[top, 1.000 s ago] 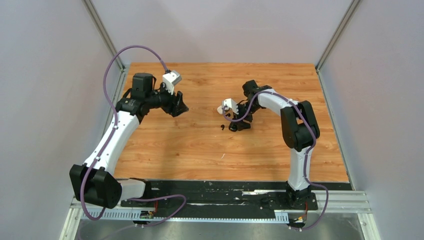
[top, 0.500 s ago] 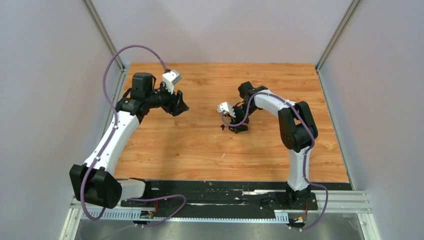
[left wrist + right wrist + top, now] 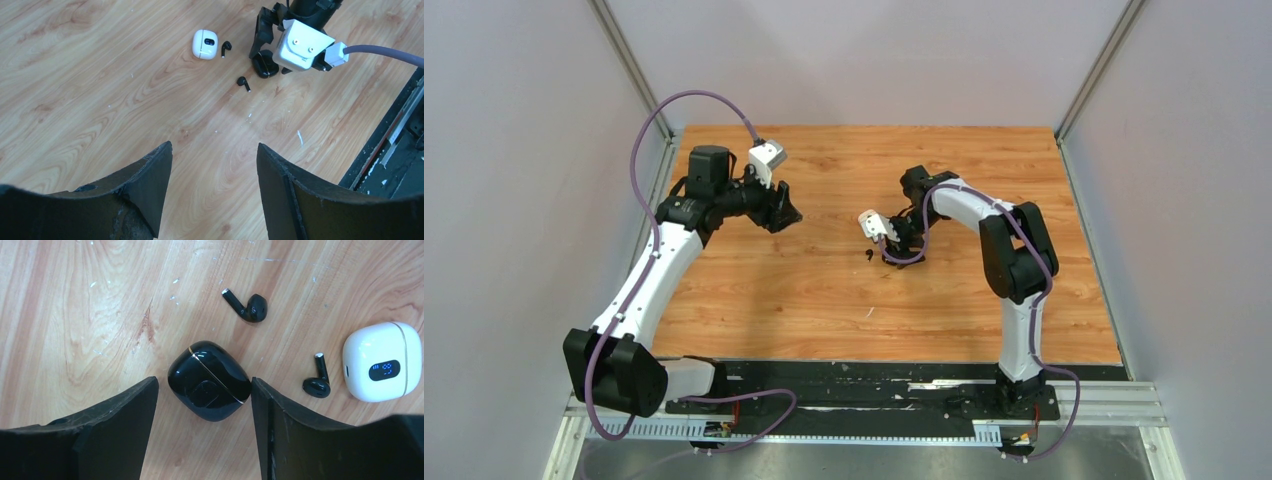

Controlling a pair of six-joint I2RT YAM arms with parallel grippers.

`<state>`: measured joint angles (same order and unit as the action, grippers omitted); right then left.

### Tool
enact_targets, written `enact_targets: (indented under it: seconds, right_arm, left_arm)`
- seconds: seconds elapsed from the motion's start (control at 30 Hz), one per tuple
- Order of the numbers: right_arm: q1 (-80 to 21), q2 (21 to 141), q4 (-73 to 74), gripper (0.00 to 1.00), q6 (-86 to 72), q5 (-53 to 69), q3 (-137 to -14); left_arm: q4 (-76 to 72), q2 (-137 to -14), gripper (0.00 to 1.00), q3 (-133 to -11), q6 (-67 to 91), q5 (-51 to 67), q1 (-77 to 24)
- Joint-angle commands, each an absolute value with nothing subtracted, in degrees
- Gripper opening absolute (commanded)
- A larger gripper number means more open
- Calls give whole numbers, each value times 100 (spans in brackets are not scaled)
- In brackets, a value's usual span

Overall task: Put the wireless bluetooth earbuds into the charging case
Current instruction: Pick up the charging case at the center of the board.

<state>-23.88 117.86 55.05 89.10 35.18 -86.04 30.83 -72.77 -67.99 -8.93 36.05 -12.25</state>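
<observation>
A closed black charging case (image 3: pixel 209 380) lies on the wooden table between the tips of my open right gripper (image 3: pixel 204 383), close to its right finger. Two black earbuds lie loose beside it, one beyond the case (image 3: pixel 247 305) and one to its right (image 3: pixel 317 382). A closed white charging case (image 3: pixel 381 361) with a lit blue display lies further right. No white earbuds show. The left wrist view shows the white case (image 3: pixel 205 44), both black earbuds (image 3: pixel 226 48) (image 3: pixel 243 83) and the black case (image 3: pixel 265 67) under the right gripper. My left gripper (image 3: pixel 214 146) is open and empty, far to the left (image 3: pixel 786 215).
A pale sliver-like scrap (image 3: pixel 299 137) lies on the wood nearer the front, and also shows in the top view (image 3: pixel 870 312). One black earbud (image 3: pixel 867 254) shows just left of the right gripper (image 3: pixel 900 250). Grey walls enclose the table (image 3: pixel 774 300).
My right gripper has shifted slightly left and turned over the black case. The left arm has not moved.
</observation>
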Motion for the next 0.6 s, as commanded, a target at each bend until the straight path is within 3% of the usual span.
enact_targets:
  seconds: [0.0, 0.37, 0.57]
  right_arm:
    - [-2439, 11942, 5879, 66, 9589, 3680, -8966]
    - [-2521, 12086, 6146, 67, 10236, 3502, -9058]
    - [-2551, 12195, 6265, 54, 10201, 3461, -9173]
  left_arm:
    - [2951, -7206, 70, -6777, -823, 3725, -1239]
    - [3006, -7222, 70, -6759, -852, 3732, -1239]
    - [3058, -7222, 70, -6773, -869, 3731, -1239]
